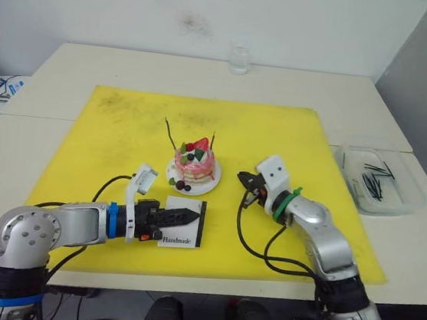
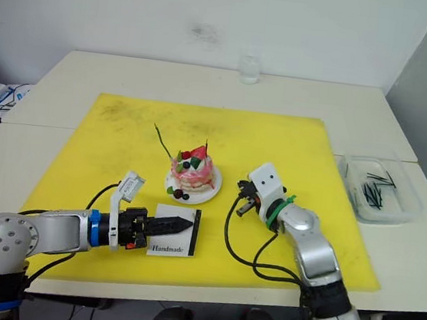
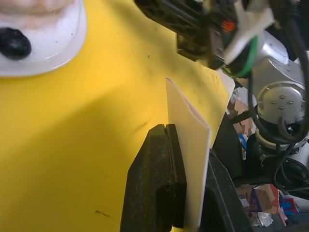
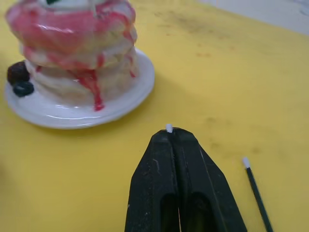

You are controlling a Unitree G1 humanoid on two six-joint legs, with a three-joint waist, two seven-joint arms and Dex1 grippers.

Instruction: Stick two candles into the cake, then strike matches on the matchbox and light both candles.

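both candles (image 1: pixel 169 133) stand in the cake (image 1: pixel 194 165), unlit. left hand (image 1: pixel 190 217) grips the matchbox (image 1: pixel 183 229); right hand (image 4: pixel 175 137) pinches a match (image 4: pixel 169 128). striking and lighting remain.

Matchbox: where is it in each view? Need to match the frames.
Left eye: matchbox is held above the yellow mat, just in front of the cake, in the left gripper.
Right eye: same spot, near side of the cake.
Left wrist: seen edge-on, clamped between the fingers.
Right wrist: not in it.
Shared landmark: the cake's white plate.
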